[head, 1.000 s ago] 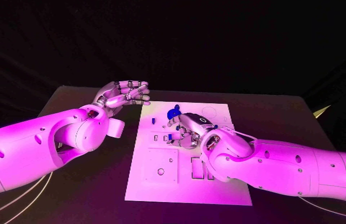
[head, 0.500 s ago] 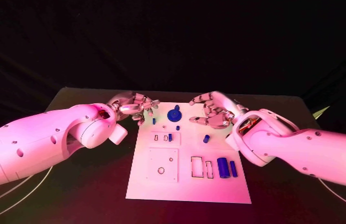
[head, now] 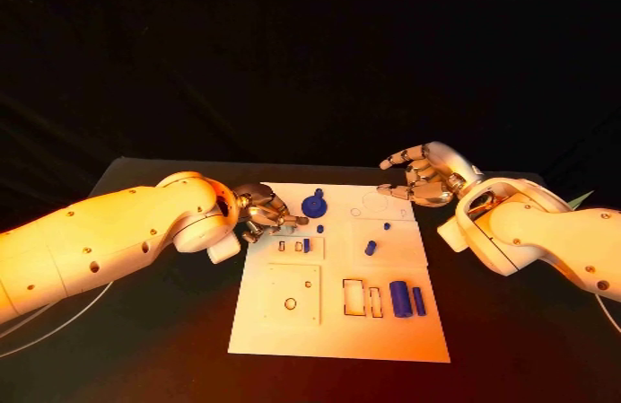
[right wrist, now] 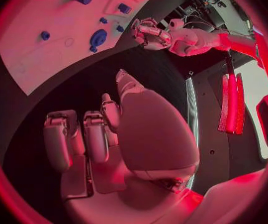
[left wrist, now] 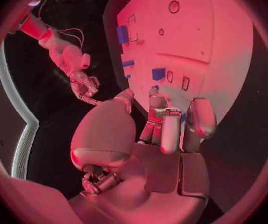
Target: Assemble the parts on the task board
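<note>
Board lies flat mid-table, white, w/ blue parts on it: round knobbed part at far end, small peg mid-right, two cylinders near right edge by empty rectangular slots.

Left hand hovers well above board's far-left edge, fingers part closed; can't tell if it actually holds anything.

Right hand is raised beyond far-right corner, fingers partly curled, holding nothing, prob. parked clear so left can work.

Obstacles: knobbed part is close beside left hand; right forearm flanks board's right edge, off the slots.
</note>
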Controlling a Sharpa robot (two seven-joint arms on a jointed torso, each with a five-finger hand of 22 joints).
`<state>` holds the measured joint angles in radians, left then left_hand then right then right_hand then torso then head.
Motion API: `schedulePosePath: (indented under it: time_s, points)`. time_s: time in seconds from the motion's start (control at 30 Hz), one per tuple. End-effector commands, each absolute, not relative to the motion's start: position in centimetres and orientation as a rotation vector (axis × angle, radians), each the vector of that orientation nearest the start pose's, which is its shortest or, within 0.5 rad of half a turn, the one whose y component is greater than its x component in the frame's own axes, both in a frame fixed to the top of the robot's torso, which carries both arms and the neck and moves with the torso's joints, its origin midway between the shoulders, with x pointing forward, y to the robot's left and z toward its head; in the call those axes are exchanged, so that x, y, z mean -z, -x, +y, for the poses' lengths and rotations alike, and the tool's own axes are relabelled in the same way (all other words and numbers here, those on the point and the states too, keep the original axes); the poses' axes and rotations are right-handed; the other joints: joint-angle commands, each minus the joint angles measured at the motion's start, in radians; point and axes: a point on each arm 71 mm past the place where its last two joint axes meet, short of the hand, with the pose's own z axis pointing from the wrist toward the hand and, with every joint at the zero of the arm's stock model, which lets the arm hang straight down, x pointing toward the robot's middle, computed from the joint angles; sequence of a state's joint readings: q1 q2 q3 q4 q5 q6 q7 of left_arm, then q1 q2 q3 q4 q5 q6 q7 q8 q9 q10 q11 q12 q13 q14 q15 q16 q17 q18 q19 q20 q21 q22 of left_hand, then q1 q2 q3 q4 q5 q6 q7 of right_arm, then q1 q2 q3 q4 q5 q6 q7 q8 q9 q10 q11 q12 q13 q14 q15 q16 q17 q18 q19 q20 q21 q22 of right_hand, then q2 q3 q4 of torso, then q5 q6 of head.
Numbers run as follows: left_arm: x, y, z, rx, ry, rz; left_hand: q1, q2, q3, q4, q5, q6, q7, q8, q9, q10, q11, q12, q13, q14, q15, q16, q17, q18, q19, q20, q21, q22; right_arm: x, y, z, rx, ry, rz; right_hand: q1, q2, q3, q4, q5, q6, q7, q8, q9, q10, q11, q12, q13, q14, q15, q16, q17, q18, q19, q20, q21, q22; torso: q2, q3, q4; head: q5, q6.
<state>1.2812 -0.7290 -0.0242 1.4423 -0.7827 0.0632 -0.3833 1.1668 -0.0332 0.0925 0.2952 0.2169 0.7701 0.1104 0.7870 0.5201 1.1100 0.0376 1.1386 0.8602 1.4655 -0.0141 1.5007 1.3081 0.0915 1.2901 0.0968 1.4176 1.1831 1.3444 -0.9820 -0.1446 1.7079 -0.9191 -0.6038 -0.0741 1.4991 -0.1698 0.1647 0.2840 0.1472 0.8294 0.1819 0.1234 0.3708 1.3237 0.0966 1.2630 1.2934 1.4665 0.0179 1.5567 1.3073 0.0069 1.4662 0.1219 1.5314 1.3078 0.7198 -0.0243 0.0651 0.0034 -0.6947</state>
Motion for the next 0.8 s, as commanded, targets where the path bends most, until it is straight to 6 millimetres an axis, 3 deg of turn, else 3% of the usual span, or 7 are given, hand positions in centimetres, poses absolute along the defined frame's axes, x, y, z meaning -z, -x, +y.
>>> schedulePosePath:
  time_s: [0.03,0.33,0.8]
  points:
    - [18.5,-50.7,16.9,0.626,0.270,2.315,-0.010,0.005,-0.006,-0.001,0.000,0.002,-0.004,0.006,0.003,0.007,0.000,0.007,0.009,0.055,-0.006,0.006,0.129,-0.013,0.009,-0.001,0.006,0.012,13.7,-46.7,-23.3,-0.877,-0.421,1.541,-0.002,0.009,0.005,0.001,0.007,0.007,0.000,0.006,0.002,0.002,-0.002,0.005,0.001,0.095,0.001,-0.002,0.228,0.002,0.086,0.001,0.005,0.240,-0.001,0.0009,-0.0019,0.007,-0.004]
    - [18.4,-51.3,15.3,0.567,0.193,2.336,-0.011,0.013,-0.008,-0.001,0.002,0.005,-0.008,0.010,0.012,0.025,-0.004,0.029,0.038,0.069,-0.009,0.024,0.165,-0.020,0.035,-0.004,0.024,0.049,13.8,-46.9,-23.5,-0.861,-0.424,1.550,-0.004,0.010,0.005,0.002,0.009,0.008,-0.001,0.007,0.002,0.003,-0.003,0.005,0.001,0.094,0.001,-0.002,0.227,0.002,0.086,0.001,0.005,0.239,-0.001,-0.0009,0.0001,0.004,-0.018]
    - [18.6,-51.8,14.2,0.537,0.154,2.348,-0.025,0.018,-0.017,0.000,-0.001,0.013,-0.011,0.019,0.024,0.032,-0.007,0.038,0.050,0.072,-0.012,0.028,0.172,-0.021,0.039,-0.007,0.028,0.057,13.8,-47.1,-23.7,-0.850,-0.422,1.555,-0.006,0.010,0.005,0.002,0.009,0.008,-0.001,0.007,0.002,0.004,-0.003,0.006,0.001,0.094,0.000,-0.003,0.226,0.002,0.086,0.000,0.005,0.240,0.001,0.0000,-0.0023,0.006,-0.023]
